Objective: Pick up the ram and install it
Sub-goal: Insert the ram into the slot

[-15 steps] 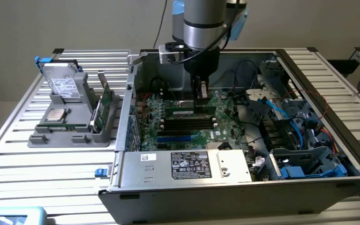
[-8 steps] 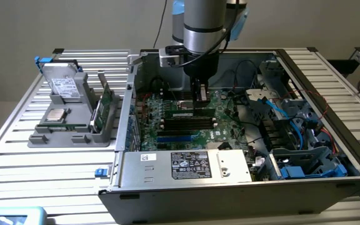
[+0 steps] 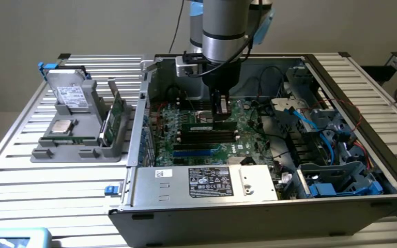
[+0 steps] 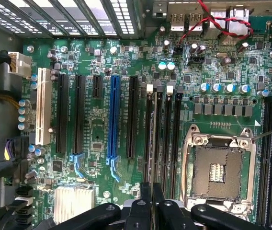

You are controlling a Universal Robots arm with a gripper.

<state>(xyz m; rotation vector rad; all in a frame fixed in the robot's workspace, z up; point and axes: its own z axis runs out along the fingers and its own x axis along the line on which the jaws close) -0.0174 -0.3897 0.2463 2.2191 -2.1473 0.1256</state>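
Clamps the ram (image 3: 211, 126) by its top edge in the gripper (image 3: 219, 116), fingers pinched nearly together. Holds it directly below the fingertips, long axis parallel to the slots (image 3: 205, 138), seemingly entering one.

A slatted table (image 3: 19, 175) carries an open computer case (image 3: 254, 222) and, at the exterior view's left, a grey, perhaps plastic rack (image 3: 81, 153).

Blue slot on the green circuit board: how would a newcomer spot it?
Inside the open grey metal computer case, find the large green circuit board. Long narrow plastic slots lie side by side on it. The blue slot sits between two black slots and is the only long blue one; the others are black or white.
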